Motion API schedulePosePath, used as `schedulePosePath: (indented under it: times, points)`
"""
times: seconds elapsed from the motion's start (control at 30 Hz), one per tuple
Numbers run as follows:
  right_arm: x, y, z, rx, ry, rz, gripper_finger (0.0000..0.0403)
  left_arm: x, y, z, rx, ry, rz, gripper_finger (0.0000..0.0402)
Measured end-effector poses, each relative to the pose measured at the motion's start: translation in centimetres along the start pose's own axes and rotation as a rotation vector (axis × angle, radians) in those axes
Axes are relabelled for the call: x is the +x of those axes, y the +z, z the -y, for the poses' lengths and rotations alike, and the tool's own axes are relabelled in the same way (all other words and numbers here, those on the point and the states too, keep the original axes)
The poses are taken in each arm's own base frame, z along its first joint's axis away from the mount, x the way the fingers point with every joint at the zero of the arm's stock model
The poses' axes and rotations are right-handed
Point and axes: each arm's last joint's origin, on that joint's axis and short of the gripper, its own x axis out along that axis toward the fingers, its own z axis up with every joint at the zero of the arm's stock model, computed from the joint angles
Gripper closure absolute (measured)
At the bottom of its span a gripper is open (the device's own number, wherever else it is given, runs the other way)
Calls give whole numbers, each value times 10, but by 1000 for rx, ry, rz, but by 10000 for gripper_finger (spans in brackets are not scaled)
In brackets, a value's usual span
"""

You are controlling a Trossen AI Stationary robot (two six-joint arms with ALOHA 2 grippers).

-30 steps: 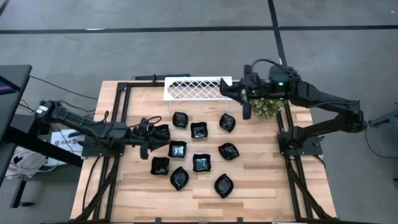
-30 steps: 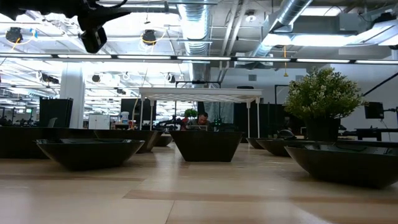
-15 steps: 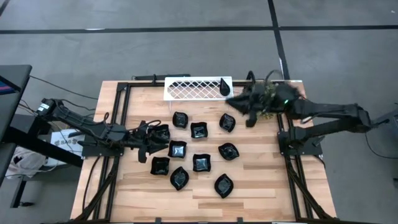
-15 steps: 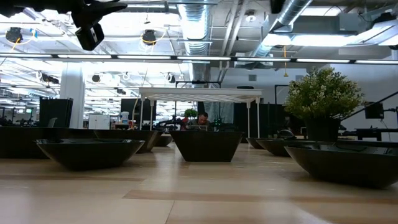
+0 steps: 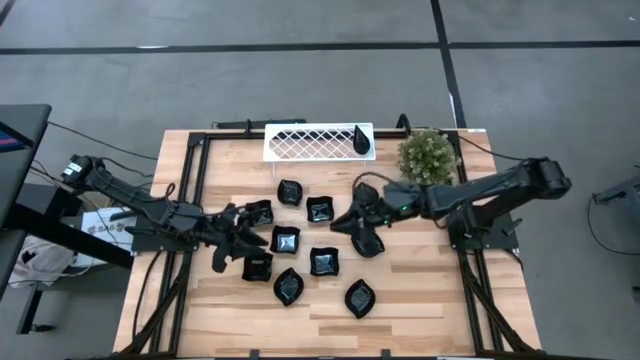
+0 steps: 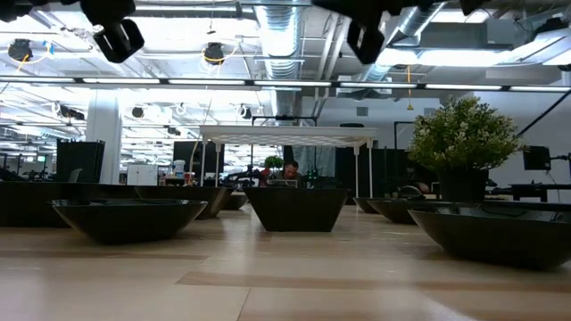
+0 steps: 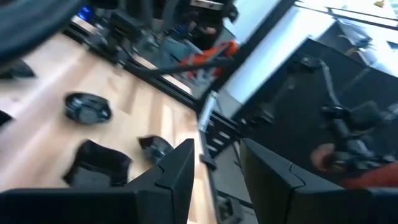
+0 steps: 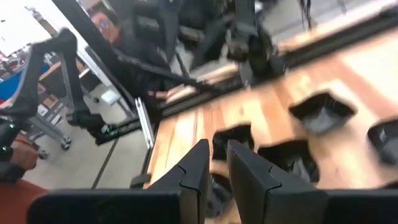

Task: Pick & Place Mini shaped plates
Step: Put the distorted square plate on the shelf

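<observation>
The right hand point(image 5: 352, 218) hangs over the middle of the counter point(image 5: 420, 300), above the right side of the plate cluster, its fingers point(image 8: 200, 163) a narrow gap apart with nothing between them. The left hand point(image 5: 228, 243) hangs well above the cluster's left edge, fingers point(image 7: 180, 168) apart and empty, just beside a square plate point(image 5: 258, 266).

The mini shaped plates point(image 5: 322, 261) lie scattered across the counter's centre, glossy black, in square and leaf shapes. One teardrop plate point(image 5: 361, 139) rests at the right end of the white lattice tray point(image 5: 310, 142) along the far edge. A small potted plant point(image 5: 428, 156) stands near the tray's right end.
</observation>
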Motion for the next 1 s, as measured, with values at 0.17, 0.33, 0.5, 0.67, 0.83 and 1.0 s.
schedulePosePath:
  times: [0.17, 0.33, 0.5, 0.67, 0.83, 1.0]
  points:
    - [15, -9, 0, 44, -10, -53, 348, 0, -1, 1, -33, -28, -21, 271]
    - [17, 6, -16, 3, -23, -129, 348, 0, 0, 1, -21, -28, -17, 271]
    - [6, 30, -29, -64, -106, -300, 348, 2, 16, 6, 72, -19, 27, 271]
    - [-13, 42, -28, -92, -272, -473, 348, 2, 35, 10, 215, 90, -69, 271]
    - [-28, 42, -16, -112, -458, -576, 348, -5, 47, 2, 261, 277, -192, 271]
    - [-31, 38, -1, -167, -554, -624, 348, -9, 45, -10, 255, 370, -269, 271]
